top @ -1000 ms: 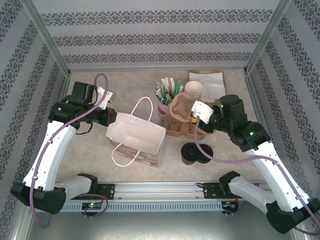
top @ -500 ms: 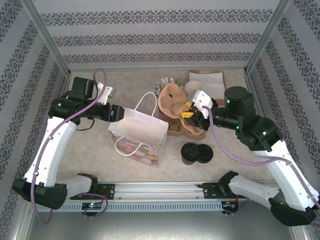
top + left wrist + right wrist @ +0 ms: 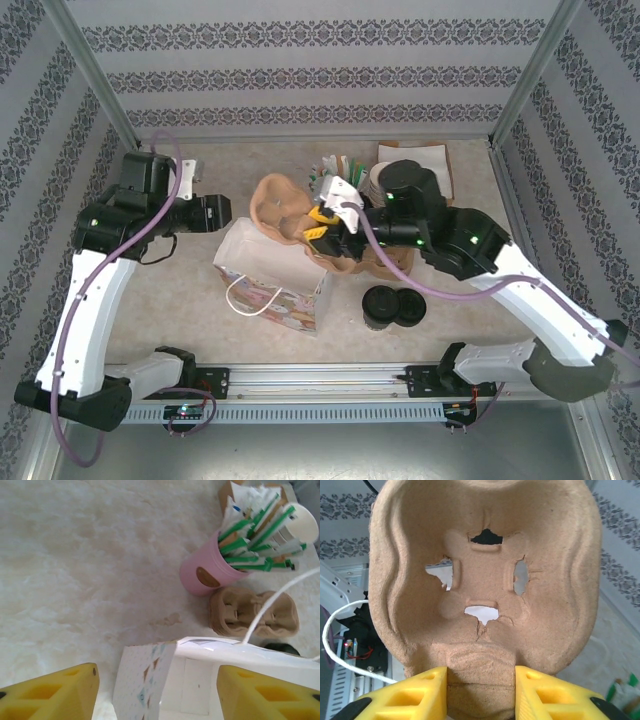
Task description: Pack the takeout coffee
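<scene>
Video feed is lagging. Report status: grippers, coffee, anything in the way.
Left gripper open at the rim of the bag. Right gripper shut on a cup carrier, raised near the bag. Coffee on the table, untouched, loose lid beside it.

The top external camera looks steeply down from behind the arm bases at 6 o'clock. The left wrist camera hangs close above the paper bag (image 3: 142,680) (image 3: 268,262), facing down. The right wrist camera looks past the right gripper (image 3: 480,680) (image 3: 325,225), point-blank onto the pulp carrier (image 3: 485,580) (image 3: 280,200). The top view shares both.

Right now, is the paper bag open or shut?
Open: the paper bag stands with its mouth gaping upward, white interior showing in the top and left wrist views.
</scene>
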{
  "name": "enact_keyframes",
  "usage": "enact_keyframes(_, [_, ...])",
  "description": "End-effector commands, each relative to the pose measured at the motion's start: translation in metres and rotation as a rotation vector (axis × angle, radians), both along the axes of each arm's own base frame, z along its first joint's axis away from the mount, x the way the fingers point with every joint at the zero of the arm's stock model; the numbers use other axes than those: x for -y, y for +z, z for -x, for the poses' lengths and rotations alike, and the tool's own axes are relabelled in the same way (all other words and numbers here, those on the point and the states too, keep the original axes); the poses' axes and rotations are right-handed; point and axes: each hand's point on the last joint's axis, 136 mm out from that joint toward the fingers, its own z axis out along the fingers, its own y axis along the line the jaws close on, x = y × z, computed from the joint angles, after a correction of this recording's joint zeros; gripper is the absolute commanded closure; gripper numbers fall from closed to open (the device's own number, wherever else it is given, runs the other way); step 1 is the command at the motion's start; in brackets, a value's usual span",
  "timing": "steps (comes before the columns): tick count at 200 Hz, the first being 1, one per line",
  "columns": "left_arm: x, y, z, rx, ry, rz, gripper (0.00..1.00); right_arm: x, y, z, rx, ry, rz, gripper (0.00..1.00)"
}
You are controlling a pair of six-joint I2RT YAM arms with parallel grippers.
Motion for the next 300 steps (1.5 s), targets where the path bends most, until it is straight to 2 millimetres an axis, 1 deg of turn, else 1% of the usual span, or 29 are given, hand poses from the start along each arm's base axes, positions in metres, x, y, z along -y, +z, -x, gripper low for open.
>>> enact_keyframes(1, [-0.024, -0.005, 0.013, -0.03, 0.134, -0.041, 0.4, -0.018, 0.013, -0.004, 0.001, -0.004, -0.041, 0.64])
enact_keyframes(29, [-0.035, -0.005, 0.024, 0.024, 0.179, -0.053, 0.42, -0.041, 0.0, -0.006, -0.033, 0.028, -0.02, 0.64])
enact_keyframes(43, [-0.041, -0.008, 0.029, 0.029, 0.2, -0.072, 0.43, -0.046, -0.008, -0.009, -0.06, 0.025, 0.001, 0.64])
enact_keyframes(65, [-0.042, -0.013, 0.035, 0.007, 0.194, -0.085, 0.43, -0.052, -0.017, -0.011, -0.081, 0.022, 0.023, 0.64])
enact_keyframes(90, [-0.045, -0.02, 0.038, -0.008, 0.199, -0.102, 0.43, -0.053, -0.027, -0.013, -0.113, 0.006, 0.053, 0.65])
enact_keyframes(114, [-0.043, -0.02, 0.039, 0.001, 0.19, -0.093, 0.43, -0.053, -0.04, -0.013, -0.139, -0.006, 0.101, 0.65])
enact_keyframes(147, [-0.045, -0.018, 0.041, 0.007, 0.189, -0.101, 0.43, -0.055, -0.054, -0.009, -0.164, -0.007, 0.154, 0.65])
enact_keyframes(159, [-0.045, -0.018, 0.041, 0.012, 0.19, -0.1, 0.43, -0.055, -0.06, -0.01, -0.172, -0.017, 0.178, 0.65])
enact_keyframes(227, [-0.051, -0.021, 0.045, 0.031, 0.212, -0.12, 0.43, -0.06, -0.08, -0.011, -0.197, -0.027, 0.275, 0.66])
enact_keyframes(265, [-0.045, -0.021, 0.045, 0.03, 0.187, -0.096, 0.43, -0.06, -0.089, -0.007, -0.211, -0.007, 0.326, 0.67])
enact_keyframes(300, [-0.038, -0.021, 0.044, 0.039, 0.158, -0.063, 0.43, -0.055, -0.099, -0.005, -0.227, -0.001, 0.386, 0.67])
